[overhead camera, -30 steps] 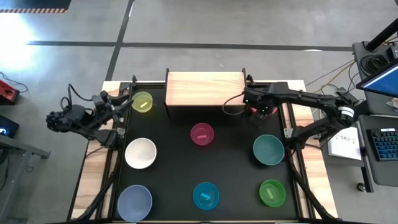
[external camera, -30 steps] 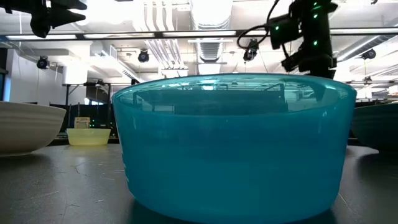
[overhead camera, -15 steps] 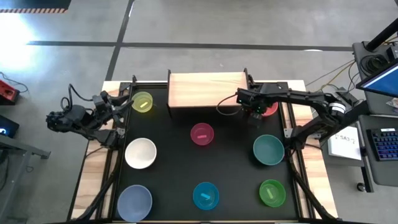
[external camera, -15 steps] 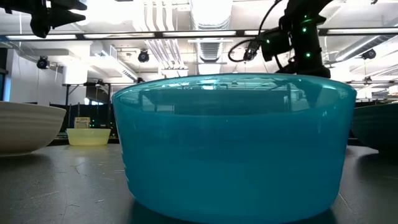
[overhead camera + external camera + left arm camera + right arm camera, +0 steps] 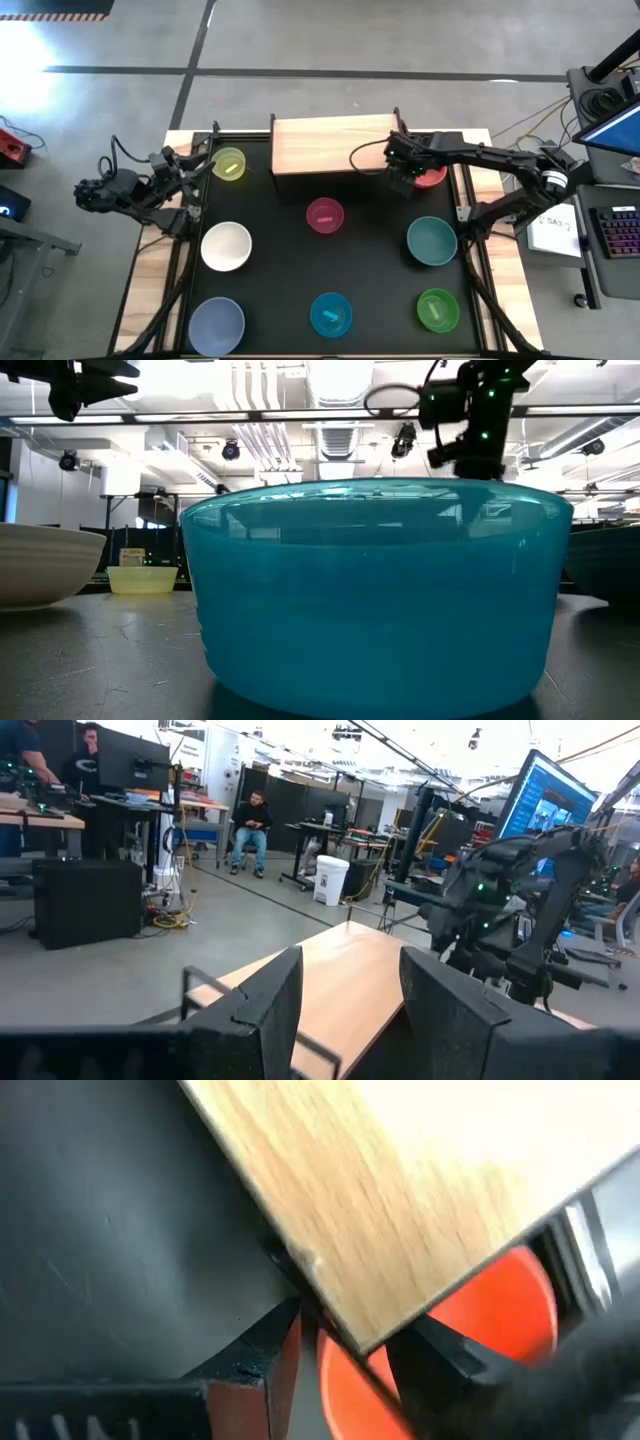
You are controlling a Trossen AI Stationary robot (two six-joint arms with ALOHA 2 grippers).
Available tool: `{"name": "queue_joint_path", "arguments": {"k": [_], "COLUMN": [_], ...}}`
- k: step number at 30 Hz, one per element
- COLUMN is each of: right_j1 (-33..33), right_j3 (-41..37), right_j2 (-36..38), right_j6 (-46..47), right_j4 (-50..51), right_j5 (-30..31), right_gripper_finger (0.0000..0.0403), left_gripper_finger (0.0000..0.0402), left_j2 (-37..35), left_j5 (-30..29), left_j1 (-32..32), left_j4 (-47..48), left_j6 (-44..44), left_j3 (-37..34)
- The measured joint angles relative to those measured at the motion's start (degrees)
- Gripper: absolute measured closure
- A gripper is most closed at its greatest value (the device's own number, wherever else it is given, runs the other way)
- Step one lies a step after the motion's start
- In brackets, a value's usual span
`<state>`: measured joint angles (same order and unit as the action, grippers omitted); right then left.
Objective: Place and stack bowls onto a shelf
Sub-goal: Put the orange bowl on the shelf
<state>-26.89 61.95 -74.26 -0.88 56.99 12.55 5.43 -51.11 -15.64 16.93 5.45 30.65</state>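
We watch the right arm stay at the shelf's right end; over the last second it has moved only slightly, and now the right gripper [image 5: 403,172] sits tight against the shelf's right front corner with the red bowl [image 5: 432,176] touching it on the far side. In the right wrist view the fingers [image 5: 265,1350] straddle the shelf's front corner, in front of the red bowl, parted and closing in, so we judge a grasp is being taken; whether the bowl is already pinched we cannot tell. The shelf top is bare, so no bowl is placed yet.

The left gripper [image 5: 196,160] waits slack-jawed well away from the right gripper, beside the yellow-green bowl [image 5: 229,164].

The tabletop carries, nearest the right gripper, the teal bowl [image 5: 431,240] and the magenta bowl [image 5: 325,215]; farther off, the green bowl [image 5: 437,309], bright blue bowl [image 5: 330,314], white bowl [image 5: 226,246] and lavender-blue bowl [image 5: 216,324]. Beyond lie a concrete floor and desks; a seated person [image 5: 250,830] shows far behind.
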Motion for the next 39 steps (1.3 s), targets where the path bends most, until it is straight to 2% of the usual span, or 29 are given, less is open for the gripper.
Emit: {"name": "queue_joint_path", "arguments": {"k": [6,14,21,25,31,39], "right_j1": [0.0,-0.6,-0.6,-1.7,-2.0,-2.0], "right_j3": [0.2,0.2,-0.7,-3.1,-9.3,-14.7], "right_j2": [0.3,-0.7,2.8,2.9,2.9,2.9], "right_j6": [-0.6,1.3,0.9,1.3,2.4,1.8], "right_j4": [-5.9,5.5,8.5,11.6,11.0,4.3], "right_j5": [-3.8,-3.4,-2.2,0.5,-0.5,0.1], "right_gripper_finger": [0.0271,0.0271,0.0271,0.0271,0.0271,0.0271], "left_gripper_finger": [0.0249,0.0249,0.0249,0.0249,0.0249,0.0249], "left_j2": [0.0,0.0,0.0,0.0,0.0,0.0], "left_j5": [0.0,0.0,0.0,0.0,0.0,0.0], "left_j1": [0.0,0.0,0.0,0.0,0.0,0.0], "left_j4": [-0.2,0.1,1.2,1.2,1.2,1.2], "left_j6": [0.5,1.1,1.1,1.1,1.3,1.6], "left_j3": [0.0,0.0,0.0,0.0,0.0,0.0]}}
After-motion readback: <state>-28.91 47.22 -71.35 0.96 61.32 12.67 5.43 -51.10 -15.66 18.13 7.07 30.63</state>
